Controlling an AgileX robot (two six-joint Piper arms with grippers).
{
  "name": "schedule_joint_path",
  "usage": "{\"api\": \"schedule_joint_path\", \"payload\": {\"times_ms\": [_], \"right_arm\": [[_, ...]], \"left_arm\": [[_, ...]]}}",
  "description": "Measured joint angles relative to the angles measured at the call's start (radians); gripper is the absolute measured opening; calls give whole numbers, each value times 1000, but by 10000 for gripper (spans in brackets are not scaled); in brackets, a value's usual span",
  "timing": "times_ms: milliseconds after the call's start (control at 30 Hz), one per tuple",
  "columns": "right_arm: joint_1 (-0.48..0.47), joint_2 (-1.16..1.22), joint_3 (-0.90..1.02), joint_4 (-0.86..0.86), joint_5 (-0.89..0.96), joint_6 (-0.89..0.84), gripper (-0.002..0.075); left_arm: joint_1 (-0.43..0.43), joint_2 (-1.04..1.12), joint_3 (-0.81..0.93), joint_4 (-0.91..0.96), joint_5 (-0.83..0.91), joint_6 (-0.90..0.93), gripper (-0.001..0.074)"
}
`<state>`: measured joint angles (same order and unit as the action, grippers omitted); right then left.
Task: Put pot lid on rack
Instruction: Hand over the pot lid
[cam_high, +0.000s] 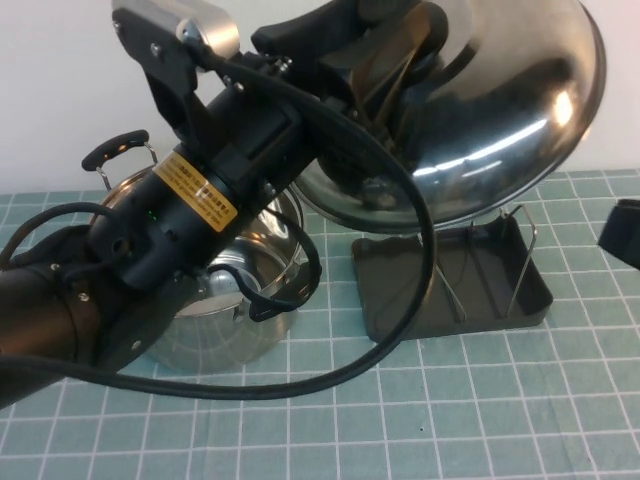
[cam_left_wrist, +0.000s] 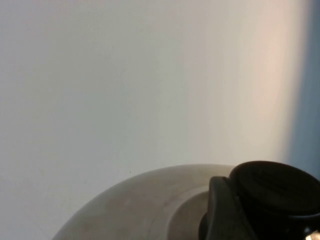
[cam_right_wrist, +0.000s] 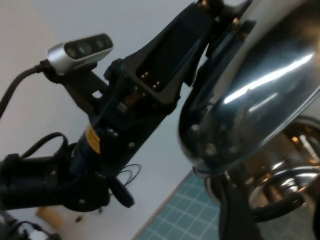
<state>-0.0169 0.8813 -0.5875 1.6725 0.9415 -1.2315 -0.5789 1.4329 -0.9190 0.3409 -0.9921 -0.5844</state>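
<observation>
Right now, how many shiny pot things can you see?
2: the lid held up over the rack by the left pincer, and the pot on the table's left. Right pincer sits at the right edge.

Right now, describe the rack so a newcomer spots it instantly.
On the green grid mat, look right of the steel pot, under the pot lid that the left gripper holds aloft; the right gripper sits at the far right edge. The rack is the dark grey tray with thin upright wire loops.

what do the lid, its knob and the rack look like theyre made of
The pot lid, held tilted above the rack by the left claw, looks like polished steel: mirror reflections. Its knob seems matte black plastic. The rack looks like dark plastic with thin metal wires. Right claw sits at the right edge.
</observation>
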Motion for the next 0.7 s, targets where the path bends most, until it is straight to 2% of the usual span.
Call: {"api": "schedule_joint_path", "payload": {"times_ms": [67, 133, 267, 533, 700], "right_arm": [[0, 50, -21, 0, 49, 36, 407], [0, 92, -45, 0, 79, 57, 465], [0, 177, -131, 0, 134, 91, 474], [36, 292, -290, 2, 133, 141, 372], [79, 310, -320, 19, 125, 131, 128]], "left_arm": [[-4, 2, 0, 9, -4, -32, 328], [-7, 4, 0, 14, -4, -87, 328], [-7, 5, 0, 34, -4, -156, 328], [-7, 5, 0, 84, -7, -185, 328], [-5, 8, 0, 127, 0, -189, 328]]}}
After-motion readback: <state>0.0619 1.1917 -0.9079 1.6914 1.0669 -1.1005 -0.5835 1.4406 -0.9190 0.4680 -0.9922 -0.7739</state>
